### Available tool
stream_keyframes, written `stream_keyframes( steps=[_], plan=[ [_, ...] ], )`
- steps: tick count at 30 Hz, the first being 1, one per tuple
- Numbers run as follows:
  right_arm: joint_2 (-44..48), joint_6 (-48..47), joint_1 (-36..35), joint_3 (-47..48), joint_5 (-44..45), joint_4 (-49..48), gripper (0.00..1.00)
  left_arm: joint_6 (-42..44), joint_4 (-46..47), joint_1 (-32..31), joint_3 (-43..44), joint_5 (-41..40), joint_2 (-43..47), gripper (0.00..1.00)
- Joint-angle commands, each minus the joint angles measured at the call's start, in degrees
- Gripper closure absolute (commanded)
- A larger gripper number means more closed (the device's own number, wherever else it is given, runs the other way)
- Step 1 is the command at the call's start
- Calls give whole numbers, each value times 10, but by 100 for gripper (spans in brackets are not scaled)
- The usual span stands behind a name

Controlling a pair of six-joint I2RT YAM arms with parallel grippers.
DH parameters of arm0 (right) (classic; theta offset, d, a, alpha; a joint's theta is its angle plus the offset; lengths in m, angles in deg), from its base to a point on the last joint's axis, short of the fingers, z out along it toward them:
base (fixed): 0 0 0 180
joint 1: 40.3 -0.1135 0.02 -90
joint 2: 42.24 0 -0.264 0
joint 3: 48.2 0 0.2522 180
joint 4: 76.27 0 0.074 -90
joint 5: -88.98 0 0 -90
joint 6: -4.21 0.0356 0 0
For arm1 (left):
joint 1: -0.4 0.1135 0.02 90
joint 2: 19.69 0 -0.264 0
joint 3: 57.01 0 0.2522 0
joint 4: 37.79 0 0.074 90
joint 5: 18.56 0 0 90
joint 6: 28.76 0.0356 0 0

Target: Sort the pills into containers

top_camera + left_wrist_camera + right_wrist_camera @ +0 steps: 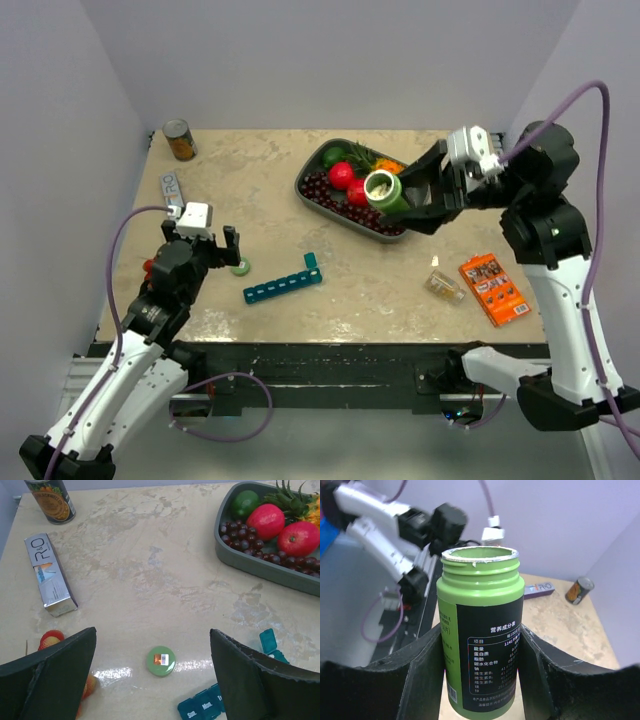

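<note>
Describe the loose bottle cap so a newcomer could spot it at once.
From the grey fruit tray, come toward the near edge to the teal pill organizer. Just past its left end lies the cap: a small, flat green disc, the only green thing on the bare tabletop.

Both arms [120,385] are white shells with chunky black joints, purple cables [596,85] trailing off, plus matte black fingers [50,680].

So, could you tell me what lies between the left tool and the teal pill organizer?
A small round green cap lies between the left tool and the pill organizer. The top external view shows this most clearly.
</note>
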Motion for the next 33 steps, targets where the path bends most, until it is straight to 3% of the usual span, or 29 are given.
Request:
stream_keyframes(
  steps=[1, 5, 6, 7, 8, 10, 11, 12, 13, 14, 15, 16, 19, 23, 25, 26, 28, 33],
  plan=[
    [-75, 270, 20, -36, 110, -223, 100, 13, 29, 4, -2, 15, -6, 0],
    [-112, 311, 22, -24, 130, -262, 100, 14, 32, 4, -3, 16, 2, 0],
    [-117, 288, 21, -13, 178, -219, 100, 14, 31, 4, -3, 16, 3, 1],
    [-122, 156, 13, 30, 254, -145, 100, 14, 32, 4, -3, 20, 3, 0],
    [-120, 122, -1, 37, 323, -78, 100, 15, 33, 4, -3, 22, 1, 0],
    [-113, 148, 12, 5, 275, -90, 100, 15, 33, 4, -2, 28, -1, 0],
    [-109, 185, 15, -22, 203, -171, 100, 17, 34, 4, -3, 29, -3, 0],
    [-106, 249, 12, -60, 67, -254, 100, 17, 34, 4, -3, 31, -4, 0],
    [-89, 381, 5, -138, 60, -352, 100, 17, 37, 4, -3, 36, -7, 0],
    [-85, 370, -2, -153, 74, -382, 100, 20, 37, 4, -3, 38, -8, 0],
    [-93, 283, -2, -129, 119, -253, 100, 20, 36, 4, -3, 40, -8, 0],
    [-102, 153, -7, -67, 286, -171, 100, 21, 37, 4, -3, 43, -7, 0],
    [-126, 166, 3, -31, 383, -144, 100, 22, 41, 4, -4, 44, -4, 0],
    [-141, 176, 3, -4, 357, -151, 100, 22, 40, 4, -4, 45, -7, 0],
    [-140, 57, 2, -6, 326, -116, 100, 23, 38, 4, -4, 45, -7, 1],
    [-144, 3, 3, -10, 209, -42, 100, 23, 37, 4, -4, 45, -6, 0],
    [-136, -180, -5, -45, 156, 61, 100, 23, 37, 4, -4, 46, -4, 0],
    [-88, -344, -75, -187, 182, 157, 100, 23, 42, 4, -4, 55, -4, 0]
  ],
)
